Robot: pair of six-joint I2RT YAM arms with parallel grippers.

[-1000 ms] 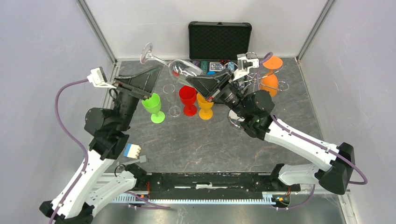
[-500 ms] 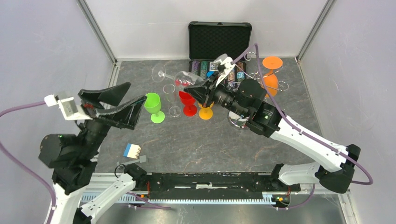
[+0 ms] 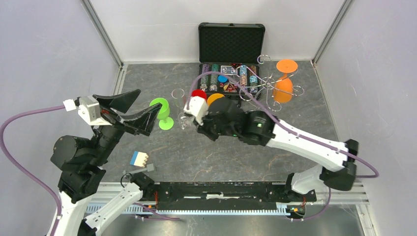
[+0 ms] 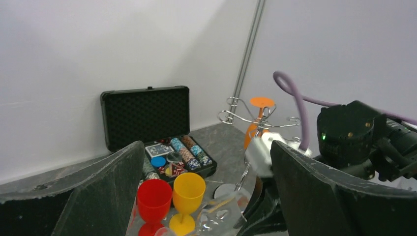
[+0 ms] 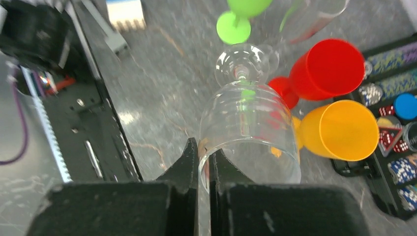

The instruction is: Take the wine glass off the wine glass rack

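Note:
My right gripper (image 5: 203, 152) is shut on the rim of a clear wine glass (image 5: 251, 118), one finger inside the bowl and one outside. The glass hangs foot-down over the table beside the red (image 5: 327, 69), yellow (image 5: 339, 129) and green (image 5: 233, 27) cups. In the top view this gripper (image 3: 189, 117) partly hides the glass (image 3: 184, 122). The wine glass rack (image 3: 268, 86) stands at the back right with an orange glass (image 3: 283, 88) hanging on it. It also shows in the left wrist view (image 4: 233, 114). My left gripper (image 3: 149, 101) is open and empty, left of the green cup (image 3: 160, 109).
An open black case with poker chips (image 3: 231, 44) stands at the back. A second clear glass (image 3: 178, 94) stands beside the red cup (image 3: 198, 93). A blue-and-white block (image 3: 139, 158) and a grey piece (image 3: 150, 167) lie near the front left.
My right arm has swung the clear glass from tilted above the cups down, to foot-down beside them. My left arm pulled back from the cups and stays open.

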